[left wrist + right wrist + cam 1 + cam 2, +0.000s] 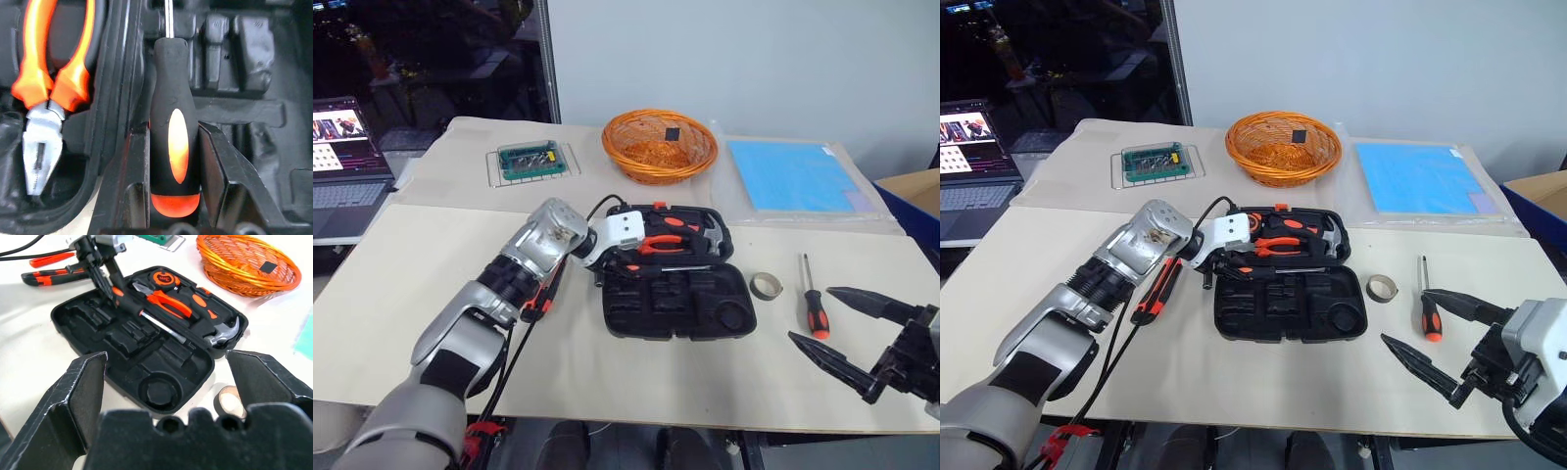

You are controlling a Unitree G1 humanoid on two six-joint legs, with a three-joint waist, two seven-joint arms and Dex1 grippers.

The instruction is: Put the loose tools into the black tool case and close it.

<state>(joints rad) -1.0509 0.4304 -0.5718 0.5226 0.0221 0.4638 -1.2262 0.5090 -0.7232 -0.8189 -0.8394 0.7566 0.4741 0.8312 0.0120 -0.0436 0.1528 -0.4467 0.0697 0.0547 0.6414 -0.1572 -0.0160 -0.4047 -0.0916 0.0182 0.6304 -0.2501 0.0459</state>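
Note:
The black tool case (pixel 680 299) lies open in the middle of the table, with pliers (pixel 44 83), a hammer (pixel 222 335) and a tape measure in its far half. My left gripper (pixel 174 132) is shut on a black-and-orange screwdriver (pixel 128 303), holding it over the case's left end, shaft towards the case's middle. A second screwdriver (pixel 815 308) and a grey tape roll (pixel 765 285) lie right of the case. The utility knife (pixel 1157 291) lies left of it, partly under my left arm. My right gripper (pixel 1405 315) hangs open near the table's right front, empty.
An orange wicker basket (pixel 659 145) stands behind the case, a green bit box (pixel 537 160) to its left and a blue sheet (pixel 793 176) to its right. A laptop (pixel 342 166) sits off the table's left side, and a blue bin (pixel 915 201) at the far right.

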